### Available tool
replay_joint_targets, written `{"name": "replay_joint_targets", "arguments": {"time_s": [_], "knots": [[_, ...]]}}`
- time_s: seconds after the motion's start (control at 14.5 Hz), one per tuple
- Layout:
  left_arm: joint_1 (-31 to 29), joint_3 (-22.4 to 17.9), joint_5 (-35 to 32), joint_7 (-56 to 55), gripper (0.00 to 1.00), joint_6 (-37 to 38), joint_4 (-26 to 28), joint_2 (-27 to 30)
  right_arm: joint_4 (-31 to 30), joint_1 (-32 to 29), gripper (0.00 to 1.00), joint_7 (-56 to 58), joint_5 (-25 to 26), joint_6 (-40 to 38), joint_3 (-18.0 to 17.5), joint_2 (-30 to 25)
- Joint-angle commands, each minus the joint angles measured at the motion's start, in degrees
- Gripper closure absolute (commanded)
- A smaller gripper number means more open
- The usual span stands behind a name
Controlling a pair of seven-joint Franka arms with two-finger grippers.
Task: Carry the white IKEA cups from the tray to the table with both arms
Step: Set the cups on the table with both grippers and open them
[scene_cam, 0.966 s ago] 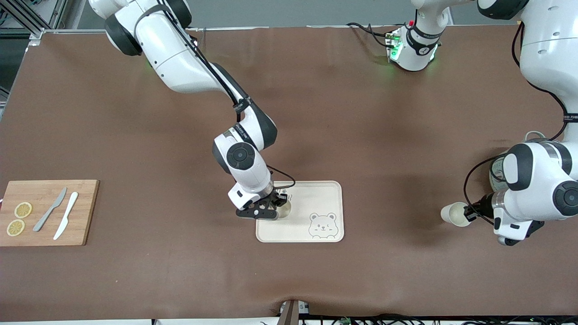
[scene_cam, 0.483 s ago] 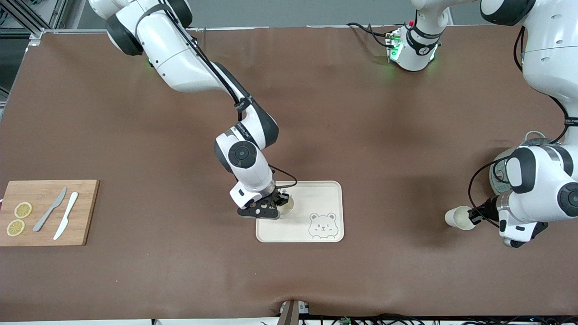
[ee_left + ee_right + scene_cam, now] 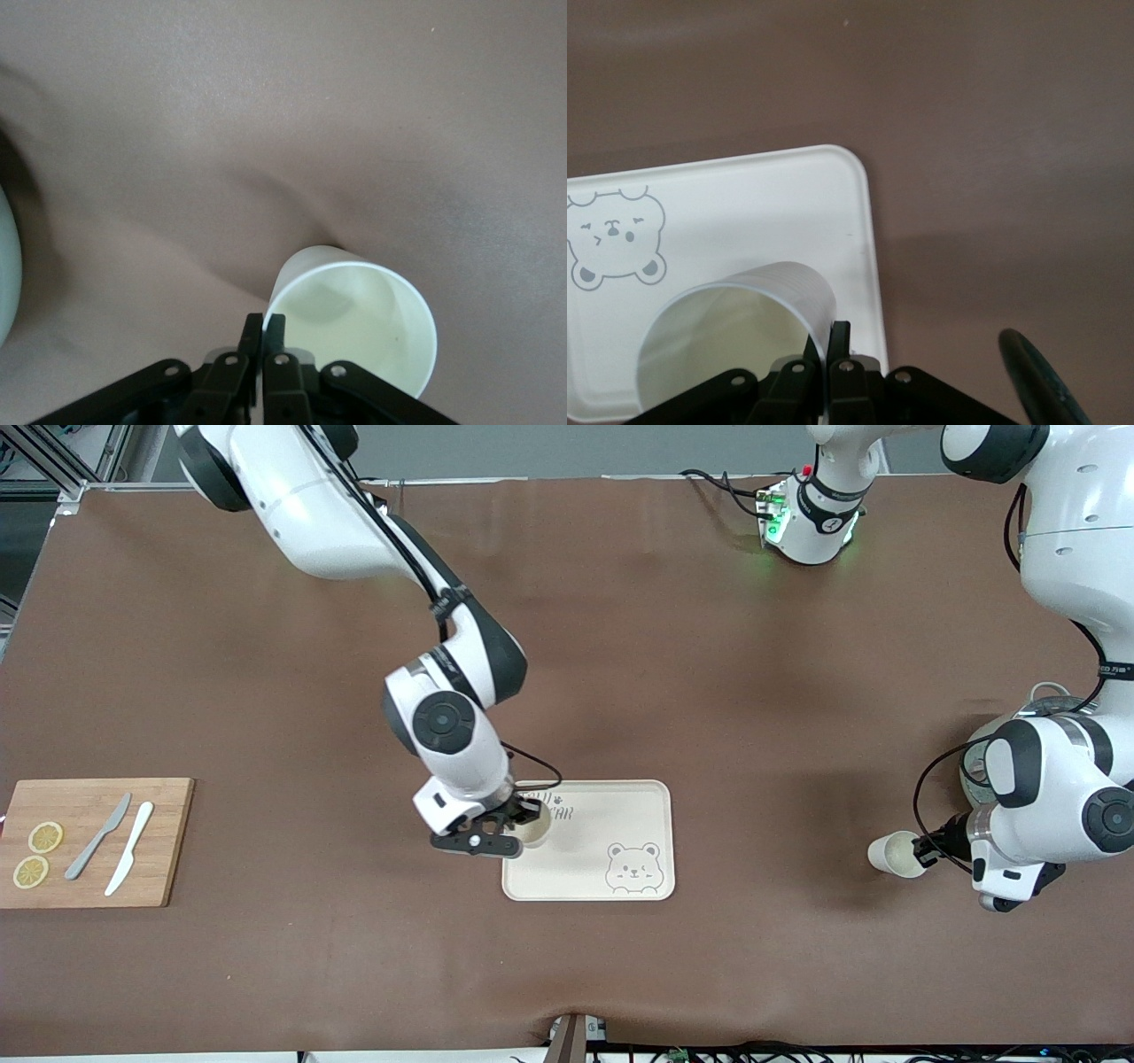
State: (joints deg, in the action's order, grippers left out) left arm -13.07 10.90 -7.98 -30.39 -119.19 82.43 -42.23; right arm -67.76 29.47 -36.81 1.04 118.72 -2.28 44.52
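My right gripper (image 3: 518,825) is shut on the rim of one white IKEA cup (image 3: 534,830). It holds the cup upright over the cream bear-printed tray (image 3: 620,806), at the tray's edge toward the right arm's end. In the right wrist view the fingers (image 3: 842,341) pinch that cup's wall (image 3: 735,336) above the tray (image 3: 744,204). My left gripper (image 3: 926,849) is shut on the rim of the second cup (image 3: 895,853), held upright over bare table near the left arm's end. The left wrist view shows this gripper (image 3: 264,332) pinching the cup (image 3: 354,319).
A grey-green pot (image 3: 973,766) stands beside the left gripper, mostly hidden by the left arm; its edge shows in the left wrist view (image 3: 4,266). A wooden board (image 3: 168,841) with lemon slices and two knives lies at the right arm's end.
My right gripper has moved with its cup across the tray toward the right arm's end. The left gripper and its cup have shifted only slightly.
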Motion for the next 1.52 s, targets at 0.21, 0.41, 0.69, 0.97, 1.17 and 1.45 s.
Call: {"name": "replay_joint_targets", "arguments": {"time_s": [0.21,0.41,0.69,0.97,1.17,1.45], "knots": [[-0.3,0.3,-1.2,0.6,0.13,-0.5,0.1,0.0,-19.2,-12.2,1.0,23.9,-4.8,-1.2,-0.9,-16.9],[-0.2,0.3,-1.3,0.5,0.0,-0.4,-0.2,0.7,-24.2,-18.7,1.0,36.0,-5.7,-1.6,-0.9,-20.4],[0.0,0.3,-2.1,0.8,0.0,0.2,-0.3,4.0,-26.1,-26.9,1.0,50.9,-6.2,-1.6,-0.9,-20.6],[0.2,0.6,-2.2,3.3,0.0,2.0,-0.3,10.0,-27.2,-32.2,1.0,62.8,-6.2,-0.5,-0.7,-18.7],[0.3,1.0,-2.2,5.2,0.0,5.8,-0.3,14.8,-27.2,-33.4,1.0,67.3,-6.4,1.8,-0.8,-16.1],[0.0,3.5,-1.2,8.8,0.0,12.5,-0.4,21.0,-32.7,-32.9,1.0,67.6,-7.3,8.5,-1.2,-15.2]]}}
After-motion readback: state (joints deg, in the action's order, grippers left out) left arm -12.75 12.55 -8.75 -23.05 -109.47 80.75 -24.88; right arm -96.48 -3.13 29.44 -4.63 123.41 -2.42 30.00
